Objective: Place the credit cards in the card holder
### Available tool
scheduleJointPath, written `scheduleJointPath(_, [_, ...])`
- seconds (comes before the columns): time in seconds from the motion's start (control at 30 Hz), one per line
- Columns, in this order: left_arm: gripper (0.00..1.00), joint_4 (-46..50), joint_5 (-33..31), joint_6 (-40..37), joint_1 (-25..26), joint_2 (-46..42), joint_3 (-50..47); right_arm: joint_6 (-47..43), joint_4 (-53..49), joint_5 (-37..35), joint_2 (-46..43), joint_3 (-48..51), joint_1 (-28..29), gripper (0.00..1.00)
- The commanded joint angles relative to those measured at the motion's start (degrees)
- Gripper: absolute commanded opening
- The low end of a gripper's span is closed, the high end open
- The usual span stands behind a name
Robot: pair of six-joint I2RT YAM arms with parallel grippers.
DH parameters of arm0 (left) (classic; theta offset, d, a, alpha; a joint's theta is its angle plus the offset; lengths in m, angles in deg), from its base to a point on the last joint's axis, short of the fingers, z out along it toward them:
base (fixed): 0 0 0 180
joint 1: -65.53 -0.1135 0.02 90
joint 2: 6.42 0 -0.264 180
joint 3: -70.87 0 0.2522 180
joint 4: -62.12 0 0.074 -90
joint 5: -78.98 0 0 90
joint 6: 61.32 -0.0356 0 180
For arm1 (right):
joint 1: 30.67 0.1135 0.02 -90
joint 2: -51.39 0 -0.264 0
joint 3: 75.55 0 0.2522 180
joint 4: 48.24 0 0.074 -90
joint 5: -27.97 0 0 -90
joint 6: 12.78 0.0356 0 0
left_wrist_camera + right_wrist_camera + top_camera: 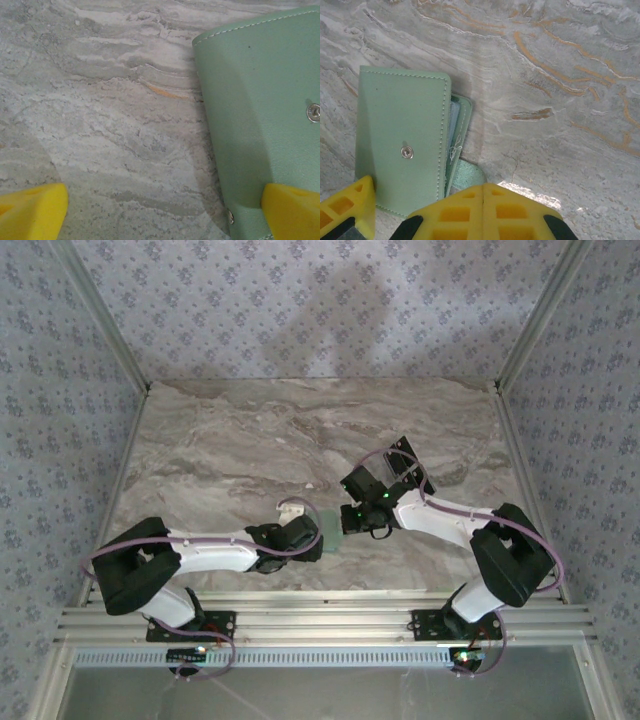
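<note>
While left gripper (pixel 162 212) gapes wide astride card holder (pixel 402 145) edge, likely to steady it, right gripper (pixel 483 210) closed, seemingly on its strap.

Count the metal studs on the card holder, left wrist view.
2 on the card holder: one stud at the right edge, a smaller stud lower down. More may be hidden.

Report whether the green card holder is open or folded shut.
Folded shut: the pale green stitched card holder lies flat, cover over its pockets; its snap stud is bare, so unfastened.
</note>
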Motion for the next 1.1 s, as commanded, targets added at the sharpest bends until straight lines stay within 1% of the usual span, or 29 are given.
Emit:
scheduleJointPath(0.0, [1.00,-2.96,2.57,-0.73,0.05,2.73,-0.41,0.51,-0.05,1.51,-0.70,-0.23,0.66,0.00])
scheduleJointPath(0.23, [1.00,-3.44,2.84,-1.17,0.05,2.85,-0.35,2.31,1.77,4.56,-1.44,-1.23,1.80,0.00])
scheduleJointPath(0.5, [1.00,-3.99,3.52,-1.74,0.03,3.01,-0.46,2.49,2.62,4.76,2.68,-4.14,2.92,0.00])
scheduleJointPath(0.77, [0.99,-5.51,5.62,-2.32,0.05,2.26,-1.51,2.49,3.11,4.62,5.41,-5.69,2.81,0.00])
scheduleJointPath(1.07, [0.99,-3.28,8.46,-4.88,0.01,-0.59,-2.72,3.01,3.07,3.80,3.24,-4.59,2.25,0.00])
